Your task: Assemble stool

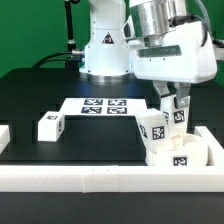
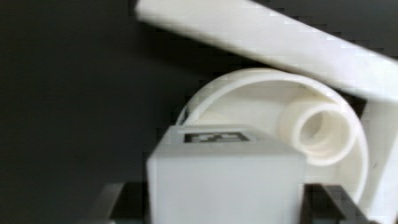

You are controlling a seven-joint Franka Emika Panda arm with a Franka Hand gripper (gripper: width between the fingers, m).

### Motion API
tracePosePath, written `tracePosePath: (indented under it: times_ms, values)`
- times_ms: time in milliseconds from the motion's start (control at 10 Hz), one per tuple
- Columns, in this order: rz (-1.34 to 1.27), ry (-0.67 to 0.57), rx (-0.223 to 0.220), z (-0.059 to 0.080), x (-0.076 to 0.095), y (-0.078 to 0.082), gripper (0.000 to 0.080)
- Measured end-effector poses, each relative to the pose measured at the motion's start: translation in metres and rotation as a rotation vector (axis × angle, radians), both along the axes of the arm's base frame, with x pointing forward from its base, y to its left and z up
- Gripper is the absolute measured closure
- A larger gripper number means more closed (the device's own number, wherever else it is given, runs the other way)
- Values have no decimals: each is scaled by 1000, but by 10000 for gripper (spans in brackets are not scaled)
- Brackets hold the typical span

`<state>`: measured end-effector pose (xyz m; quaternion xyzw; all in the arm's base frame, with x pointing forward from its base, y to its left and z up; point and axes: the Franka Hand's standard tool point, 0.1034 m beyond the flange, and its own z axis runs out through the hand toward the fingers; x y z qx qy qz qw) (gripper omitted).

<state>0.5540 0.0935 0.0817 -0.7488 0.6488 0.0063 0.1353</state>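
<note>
gripper: the gripper (image 1: 177, 108) is pinching the held leg (image 1: 178, 119). In the wrist view the block (image 2: 214, 170) fills the gap between the 2 dark fingers (image 2: 118, 203), which press on opposite flat sides.
seat location: the seat (image 1: 165, 150) sits in the corner of the border rails (image 1: 90, 178), at the exterior view's right. Can't tell if it touches them.
seat, wrist view: the ring rim (image 2: 267, 95) and a round socket (image 2: 324, 135) lie just beyond the held leg. A rail (image 2: 267, 40) runs behind.
other legs: the standing leg (image 1: 152, 128) is upright at the seat, just beside the held one. The loose leg (image 1: 50, 125) lies on the black table (image 1: 100, 145), well apart, at the exterior view's left.
handling, legs: they look like rigid plastic, light and not fragile. The faces are smooth, so I expect slip if the clamp is skewed. Grip square across 2 flat sides, away from the end that goes into the socket.
handling, seat: stiff and round, probably too wide to span. Take it by the rim wall, or let the rail corner brace it.
count, seats: 1
count, legs: 3 (1 held, 1 standing, 1 loose)
count, marker board (image 1: 100, 105): 1
unclear: there's 1 more tagged face low by the seat, and I can't tell which part carries it.
</note>
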Motion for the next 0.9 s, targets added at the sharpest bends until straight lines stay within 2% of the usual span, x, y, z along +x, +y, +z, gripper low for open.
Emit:
tracePosePath:
  times_ms: [300, 400, 500, 600, 700, 900]
  values:
    - [-139, 31, 33, -1, -1, 6, 462]
    - [-117, 26, 29, -1, -1, 6, 375]
    - [-77, 20, 24, 0, -1, 6, 242]
    - [-54, 28, 31, 5, -1, 8, 169]
    - [0, 26, 34, 12, 0, 10, 169]
    - [257, -17, 6, 24, 4, 19, 155]
